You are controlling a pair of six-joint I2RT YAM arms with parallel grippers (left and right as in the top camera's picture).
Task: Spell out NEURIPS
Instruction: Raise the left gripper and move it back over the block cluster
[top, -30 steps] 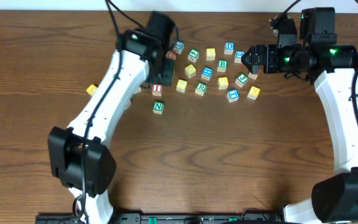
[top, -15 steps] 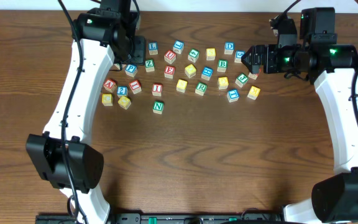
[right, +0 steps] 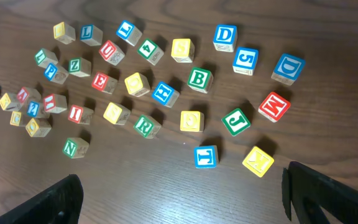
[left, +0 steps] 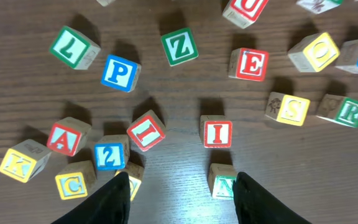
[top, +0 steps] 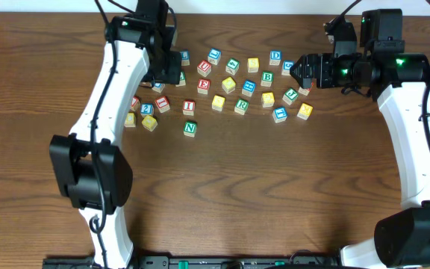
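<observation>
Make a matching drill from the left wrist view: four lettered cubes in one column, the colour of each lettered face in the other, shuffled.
Cubes:
1. P cube
2. Z cube
3. E cube
4. S cube

Colours:
a. red
b. yellow
c. blue
d. green

Pairs: 1-c, 2-d, 3-a, 4-b

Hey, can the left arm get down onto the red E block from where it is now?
Probably yes. The left gripper hangs open and empty above the table, and the red E block stands apart from its neighbours, with bare wood on every side for the fingers.
</observation>
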